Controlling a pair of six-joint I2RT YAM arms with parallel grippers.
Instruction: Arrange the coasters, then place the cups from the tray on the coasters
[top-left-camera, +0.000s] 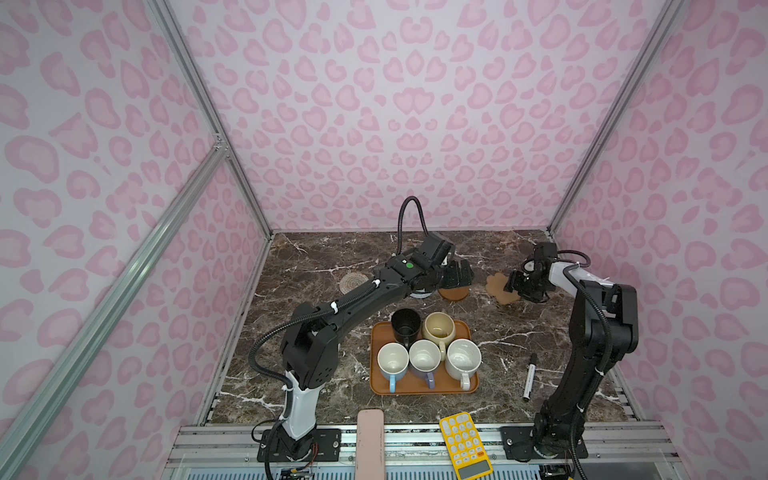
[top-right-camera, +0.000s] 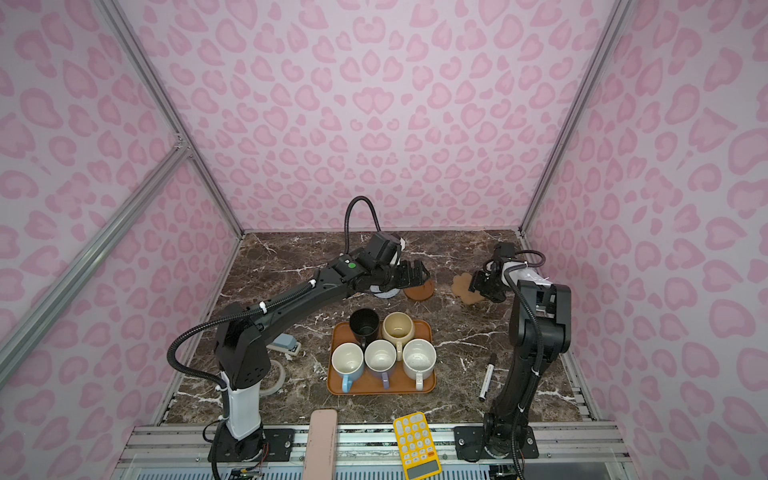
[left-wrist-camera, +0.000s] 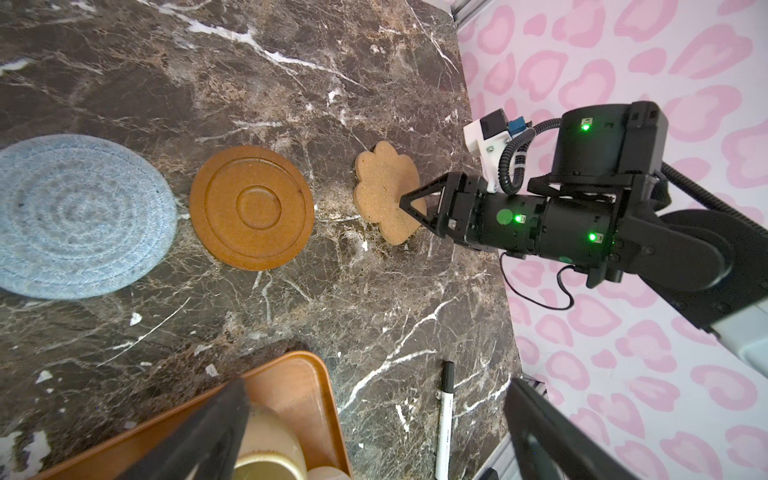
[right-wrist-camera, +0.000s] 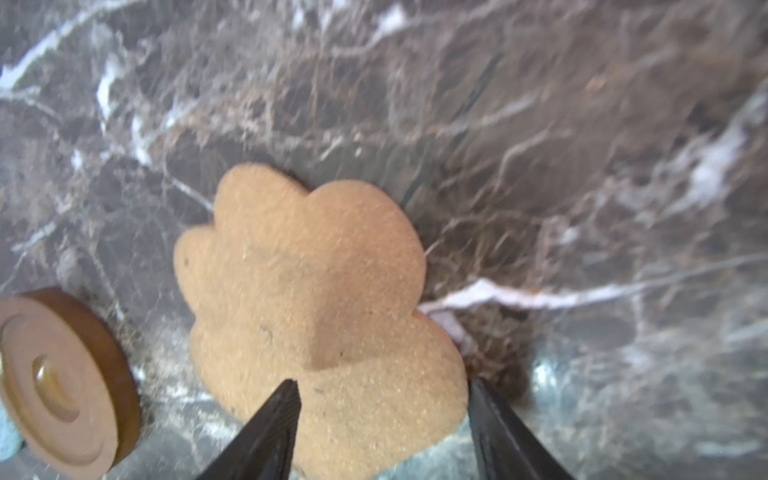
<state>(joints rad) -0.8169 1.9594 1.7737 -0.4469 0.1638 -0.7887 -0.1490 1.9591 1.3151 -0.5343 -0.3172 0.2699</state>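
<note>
Toward the back right of the table (top-left-camera: 316, 257), right gripper (right-wrist-camera: 382, 382) low at the paw-shaped coaster (right-wrist-camera: 307, 299), jaws partway apart: one finger (right-wrist-camera: 266, 432) over the coaster's top, the other at its edge. Gripped or merely touched: cannot tell.

Left gripper (left-wrist-camera: 376, 384) spread wide and empty, raised off the table near the brown disc (left-wrist-camera: 251, 208).

In a row along the back, each apart from the next: tan rattan mat (top-left-camera: 353, 282), light blue mat (left-wrist-camera: 79, 216), brown disc, paw-shaped coaster.

Nearer the front, orange-brown tray (top-left-camera: 415, 384) flat on the table, all five cups upright in it: black cup (top-left-camera: 405, 324) and cream cup (top-left-camera: 438, 326) behind; light blue cup (top-left-camera: 392, 359), lavender cup (top-left-camera: 424, 357) and speckled white cup (top-left-camera: 462, 357) in front, handles toward the front edge. No cup on any coaster yet.

Right of the tray and well apart from it, a marker pen (top-left-camera: 530, 376) lying on the table
</note>
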